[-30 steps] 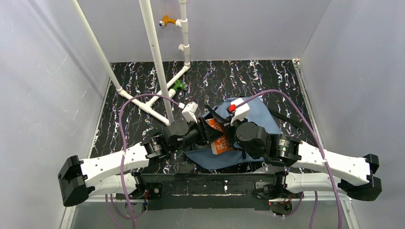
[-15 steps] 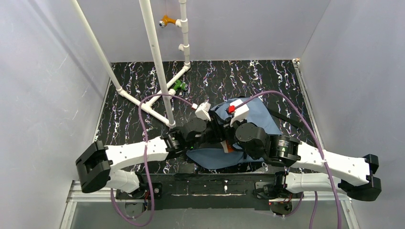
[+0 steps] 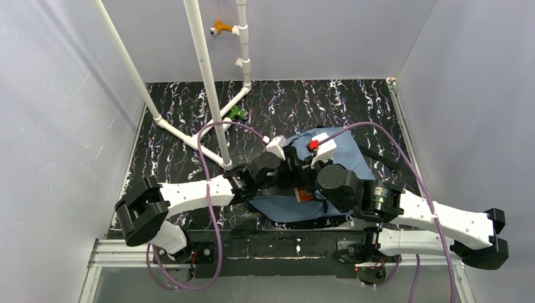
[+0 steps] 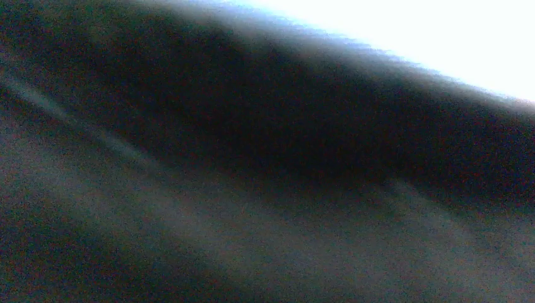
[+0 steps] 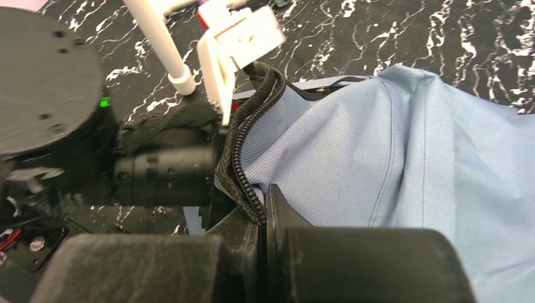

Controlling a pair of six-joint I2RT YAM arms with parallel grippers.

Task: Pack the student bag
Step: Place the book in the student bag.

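Observation:
The dusty-blue student bag (image 3: 344, 158) lies at the table's middle, near the front edge. My right gripper (image 5: 262, 211) is shut on its black zipper edge (image 5: 243, 151) and holds the opening up. The bag's fabric (image 5: 391, 145) fills the middle and right of the right wrist view. My left arm's wrist (image 3: 265, 169) reaches into the opening from the left, and its fingers are hidden inside. The left wrist view is dark and blurred. A small piece of an orange book (image 3: 305, 196) shows at the bag's mouth under my right wrist.
A white pipe frame (image 3: 205, 82) stands at the back left, with a green clamp (image 3: 237, 113) at its foot. A black bag strap (image 3: 378, 158) trails to the right. White walls enclose the black marbled table (image 3: 176, 139).
My left arm has pushed right and forward into the bag's opening. The orange book, plainly visible a second ago, is now almost hidden inside. My right gripper has kept its hold.

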